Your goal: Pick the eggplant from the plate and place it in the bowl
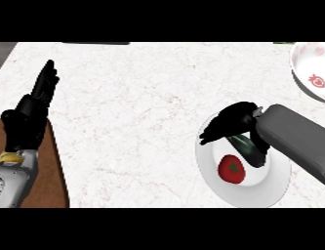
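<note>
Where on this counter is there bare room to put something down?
The wide marble stretch between the left hand and the plate is bare. It is crowded at the right: the right hand over the eggplant and tomato, the bowl behind.

Even, bright light is covering the bench (pixel 143 97); shadows are staying faint, with no glare showing anywhere.

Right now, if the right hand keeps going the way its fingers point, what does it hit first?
The right hand points left and down over the plate; likely the plate's left rim, then bare counter. Depth unclear.
</note>
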Tool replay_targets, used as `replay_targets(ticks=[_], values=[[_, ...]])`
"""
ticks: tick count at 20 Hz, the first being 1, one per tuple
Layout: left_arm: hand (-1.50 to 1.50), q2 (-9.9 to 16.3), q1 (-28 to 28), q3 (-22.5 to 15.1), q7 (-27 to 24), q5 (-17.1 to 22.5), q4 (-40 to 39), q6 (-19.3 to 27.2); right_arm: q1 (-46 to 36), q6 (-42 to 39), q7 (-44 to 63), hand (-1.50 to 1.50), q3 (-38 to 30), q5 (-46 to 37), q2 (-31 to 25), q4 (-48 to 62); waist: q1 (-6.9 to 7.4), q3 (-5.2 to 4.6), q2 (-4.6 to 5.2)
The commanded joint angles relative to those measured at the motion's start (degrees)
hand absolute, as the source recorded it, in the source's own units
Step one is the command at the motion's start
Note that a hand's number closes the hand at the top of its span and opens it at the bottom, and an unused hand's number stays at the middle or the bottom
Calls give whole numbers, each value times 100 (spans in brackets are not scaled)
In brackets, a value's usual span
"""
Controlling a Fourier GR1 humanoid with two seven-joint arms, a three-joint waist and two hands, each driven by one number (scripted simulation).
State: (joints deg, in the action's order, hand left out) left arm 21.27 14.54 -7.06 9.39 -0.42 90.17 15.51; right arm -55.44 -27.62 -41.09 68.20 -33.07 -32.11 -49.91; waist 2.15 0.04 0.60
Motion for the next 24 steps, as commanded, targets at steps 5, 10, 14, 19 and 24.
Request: replay_targets(ticks=[5,10,14,19,24], values=[[0,-52,269,181,-35,-40,-351,-125,-106,0,-1149,-150,224,-420,620,1271,-110,-3,-7],[0,-57,-207,82,129,-145,263,-83,108,562,-1259,150,475,-738,934,1559,-41,0,-16],[0,-231,-247,57,-133,-245,83,10,164,1119,-1694,150,366,-755,912,1714,-68,-2,-6],[0,-130,23,238,16,-157,-90,-142,287,1155,-1763,150,333,-740,1121,1954,-92,-1,-8],[0,-123,-207,278,-133,-148,-13,-216,146,972,-1970,150,172,-623,1074,1718,-129,-6,-48]])
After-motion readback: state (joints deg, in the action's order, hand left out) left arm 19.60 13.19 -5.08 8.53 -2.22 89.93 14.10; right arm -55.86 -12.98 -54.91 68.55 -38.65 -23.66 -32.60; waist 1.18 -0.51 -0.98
